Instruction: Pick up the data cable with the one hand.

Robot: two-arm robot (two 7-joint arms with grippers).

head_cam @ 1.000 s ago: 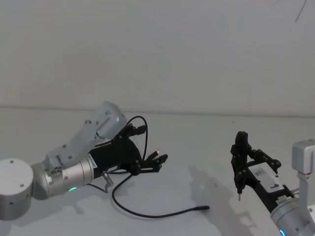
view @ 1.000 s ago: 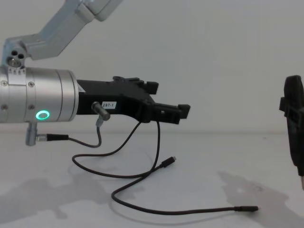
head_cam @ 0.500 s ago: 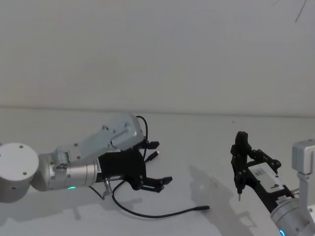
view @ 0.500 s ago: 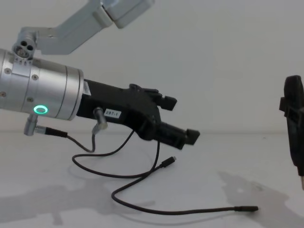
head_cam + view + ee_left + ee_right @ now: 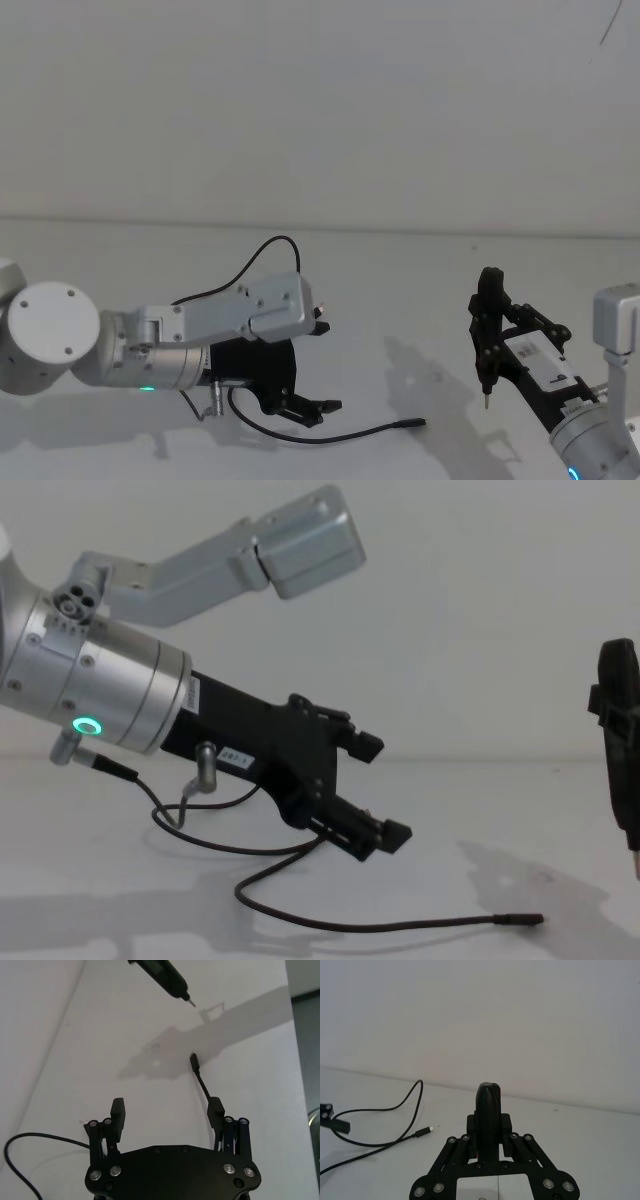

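Left claw (image 5: 383,790) was spread open, tilted down at the tabletop (image 5: 400,290); data cable (image 5: 400,926) lay loose just below it, plug end ahead. Right claw (image 5: 497,345) clenched on black tool (image 5: 487,300), well apart.

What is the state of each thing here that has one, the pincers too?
data cable: lying loose on the table, not gripped.
left pincer: open, tilted down toward the cable.
right pincer: shut on the black tool.
black tool: held upright, metal tip down.
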